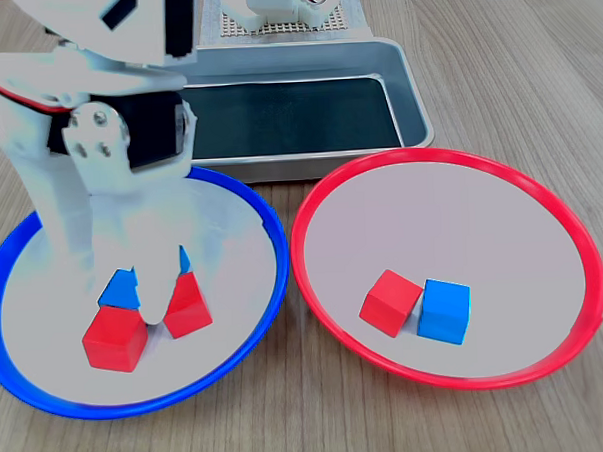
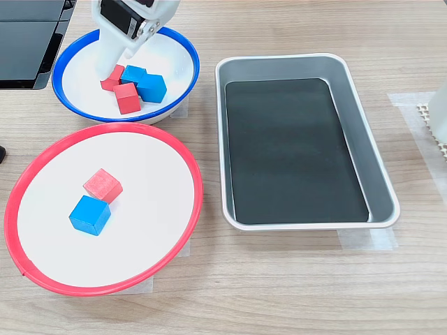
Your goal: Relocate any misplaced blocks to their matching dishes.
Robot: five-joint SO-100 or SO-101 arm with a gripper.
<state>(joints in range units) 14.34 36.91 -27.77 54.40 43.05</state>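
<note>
A wooden table holds two dishes. In the first exterior view's left, white fingers reach into the blue-rimmed dish, spread around a red block. The red-rimmed dish holds one red, one blue block.

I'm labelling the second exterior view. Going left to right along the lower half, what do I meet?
Red-rimmed plate, holding the blue block then the red block → metal tray.
</note>
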